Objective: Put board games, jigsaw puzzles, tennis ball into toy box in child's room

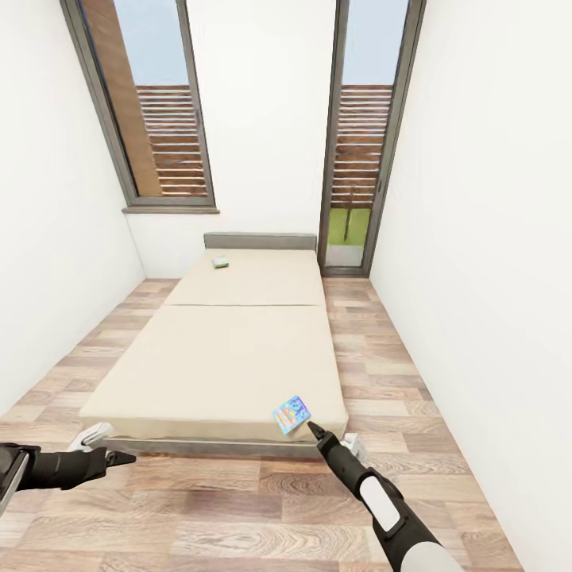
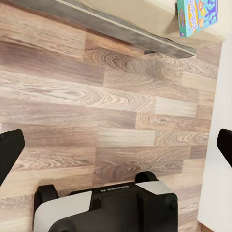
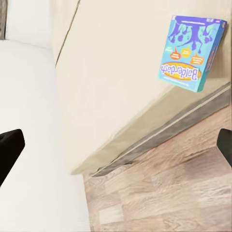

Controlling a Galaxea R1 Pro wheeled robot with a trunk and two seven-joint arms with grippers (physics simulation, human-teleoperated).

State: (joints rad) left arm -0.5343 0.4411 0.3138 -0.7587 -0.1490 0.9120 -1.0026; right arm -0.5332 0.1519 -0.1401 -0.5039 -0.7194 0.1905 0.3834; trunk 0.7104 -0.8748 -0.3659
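Reaching from the near floor, the right claw (image 1: 311, 427), fingers spread wide and empty, is closing on the blue board game (image 1: 291, 414) at the bed's (image 1: 238, 349) near corner, so it should straddle the box's edges squarely before pinching.

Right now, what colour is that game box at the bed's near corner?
The board game is mostly bright blue with purple and orange print; clearest in the right wrist view.

This is a narrow bedroom in a home. A low single bed (image 1: 230, 349) with a bare beige mattress and grey headboard (image 1: 260, 241) stands on wood-plank flooring (image 1: 238, 516) between plain white walls (image 1: 492, 238). Two tall grey-framed windows (image 1: 151, 103) look out on wooden slats, grass and sky.
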